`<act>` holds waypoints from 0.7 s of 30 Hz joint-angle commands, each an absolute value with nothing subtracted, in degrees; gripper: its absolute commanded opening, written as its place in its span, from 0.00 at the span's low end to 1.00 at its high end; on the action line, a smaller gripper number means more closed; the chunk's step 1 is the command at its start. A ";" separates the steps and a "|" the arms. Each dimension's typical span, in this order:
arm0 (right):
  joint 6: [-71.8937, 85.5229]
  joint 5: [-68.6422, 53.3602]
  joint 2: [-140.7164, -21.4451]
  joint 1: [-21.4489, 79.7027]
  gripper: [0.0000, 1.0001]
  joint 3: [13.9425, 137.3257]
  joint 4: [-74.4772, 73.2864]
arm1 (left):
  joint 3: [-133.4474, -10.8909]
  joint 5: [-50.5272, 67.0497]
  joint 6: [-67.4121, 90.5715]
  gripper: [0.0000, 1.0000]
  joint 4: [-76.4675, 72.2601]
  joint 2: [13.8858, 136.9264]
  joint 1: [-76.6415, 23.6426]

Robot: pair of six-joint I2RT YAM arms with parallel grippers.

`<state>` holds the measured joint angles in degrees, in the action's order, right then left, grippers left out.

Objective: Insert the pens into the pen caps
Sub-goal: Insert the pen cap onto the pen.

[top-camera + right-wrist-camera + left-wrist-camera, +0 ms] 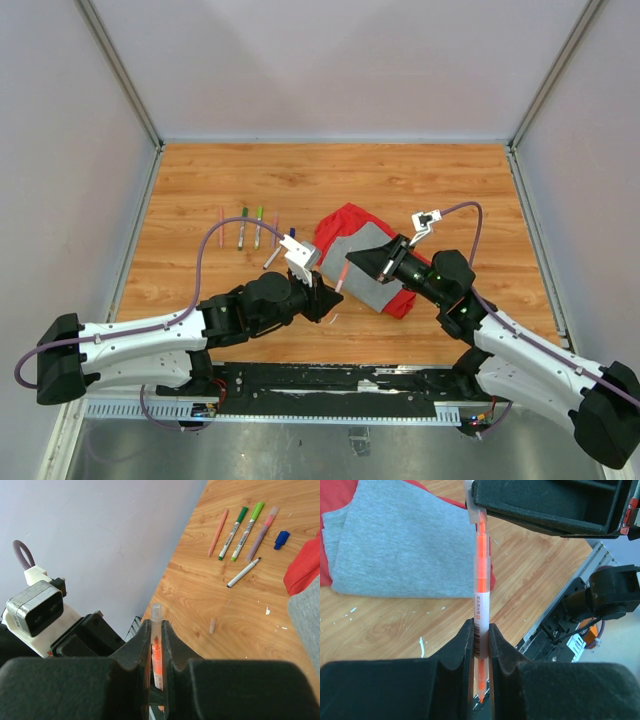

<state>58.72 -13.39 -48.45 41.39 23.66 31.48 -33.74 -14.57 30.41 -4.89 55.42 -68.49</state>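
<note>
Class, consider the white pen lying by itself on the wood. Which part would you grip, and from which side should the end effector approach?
Grip the white pen at mid-barrel, coming straight down and closing across its width. It lies flat and slanted on the table, bare wood along both long sides, and this probably leaves its dark tip free for capping.

The desk [300, 190] is wood-grain laminate, smooth with a faint sheen and flecked with small white specks. The cloth [395, 545] is soft matt fabric, with a grey knit panel beside red. The orange pen [481, 580] is glossy translucent plastic with a white printed label. The clear cap [156, 611] is frosted plastic. The left end effector [480, 626] and right end effector [156, 625] are matt black, faintly grainy plastic
</note>
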 commanded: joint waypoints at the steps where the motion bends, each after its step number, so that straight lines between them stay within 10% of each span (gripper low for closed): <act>1: 58.20 -14.53 -48.69 43.03 0.01 23.35 33.31 | -34.98 -15.41 29.88 0.00 -6.26 55.37 -69.08; 21: 55.09 -7.58 -49.36 49.49 0.01 20.42 39.38 | -37.84 -17.99 36.49 0.00 -8.24 54.69 -69.08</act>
